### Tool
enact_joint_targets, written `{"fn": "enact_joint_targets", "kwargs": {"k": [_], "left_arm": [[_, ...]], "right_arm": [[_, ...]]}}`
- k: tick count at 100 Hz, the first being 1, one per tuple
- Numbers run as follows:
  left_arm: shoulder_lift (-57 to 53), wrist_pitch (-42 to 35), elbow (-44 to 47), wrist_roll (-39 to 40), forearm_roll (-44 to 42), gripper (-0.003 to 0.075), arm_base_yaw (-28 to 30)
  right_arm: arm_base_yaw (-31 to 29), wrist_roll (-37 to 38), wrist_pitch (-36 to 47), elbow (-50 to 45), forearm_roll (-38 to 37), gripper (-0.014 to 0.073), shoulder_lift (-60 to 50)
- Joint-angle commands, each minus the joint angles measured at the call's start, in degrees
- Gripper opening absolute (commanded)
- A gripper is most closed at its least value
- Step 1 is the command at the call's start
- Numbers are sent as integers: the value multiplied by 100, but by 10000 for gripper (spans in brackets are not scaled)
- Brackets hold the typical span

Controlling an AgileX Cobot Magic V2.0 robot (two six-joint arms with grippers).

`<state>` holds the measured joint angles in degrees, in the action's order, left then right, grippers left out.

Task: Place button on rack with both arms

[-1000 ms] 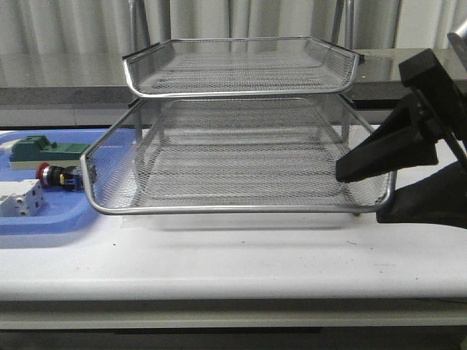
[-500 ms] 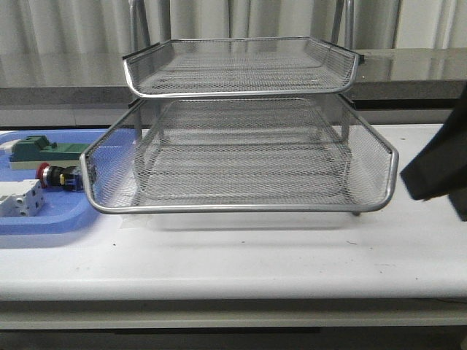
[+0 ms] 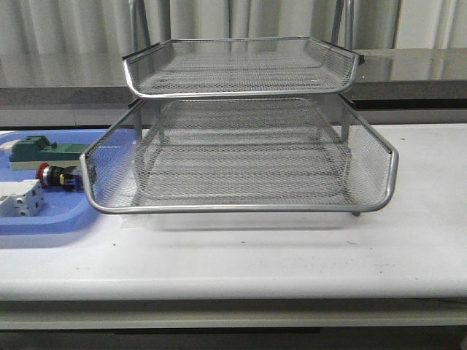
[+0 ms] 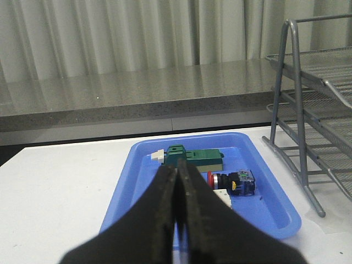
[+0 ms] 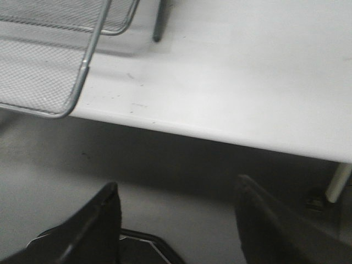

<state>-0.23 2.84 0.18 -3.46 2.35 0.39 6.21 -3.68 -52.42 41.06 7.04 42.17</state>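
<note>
Left gripper (image 4: 177,181): fingers pressing together, no gap showing, nothing between them, pointing toward the blue tray (image 4: 137,181). Right gripper (image 5: 176,214): fingers standing wide apart, gripping nothing, hanging off the table edge (image 5: 220,132) over the floor. Neither arm is showing in the front view.

Button (image 4: 231,181) is lying on its side in the blue tray, red cap toward the left gripper, just beside the white block (image 4: 221,197) and near the green block (image 4: 195,158). In the front view the button (image 3: 57,176) is sitting just left of the rack (image 3: 241,208), whose lower mesh tray is sticking out forward with nothing in it.

Handling, judging: small, light, rigid plastic and metal. Rounded cap and collar are probably slippery and it may roll. Best hold looks like across the black body, jaws on its flat sides. The left gripper needs opening first.
</note>
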Motion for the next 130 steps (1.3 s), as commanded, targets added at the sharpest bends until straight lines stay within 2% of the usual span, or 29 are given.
{"fn": "enact_joint_targets", "kwargs": {"k": [1, 21, 31, 57, 67, 130], "left_arm": [[-192, -426, 200, 46, 43, -20, -1], [-192, -426, 200, 46, 43, -20, -1], [-192, -426, 200, 46, 43, -20, -1], [-192, -426, 200, 46, 43, -20, -1], [-192, -426, 200, 46, 43, -20, -1], [-192, -426, 200, 46, 43, -20, -1]], "right_arm": [[-4, 252, 161, 208, -480, 455, -301], [-4, 322, 212, 208, -646, 455, -712], [-4, 322, 212, 208, -668, 407, -778], [-4, 322, 212, 208, -704, 32, -783], [-4, 322, 212, 208, -704, -75, -783], [-4, 322, 200, 202, -704, -68, -783]]}}
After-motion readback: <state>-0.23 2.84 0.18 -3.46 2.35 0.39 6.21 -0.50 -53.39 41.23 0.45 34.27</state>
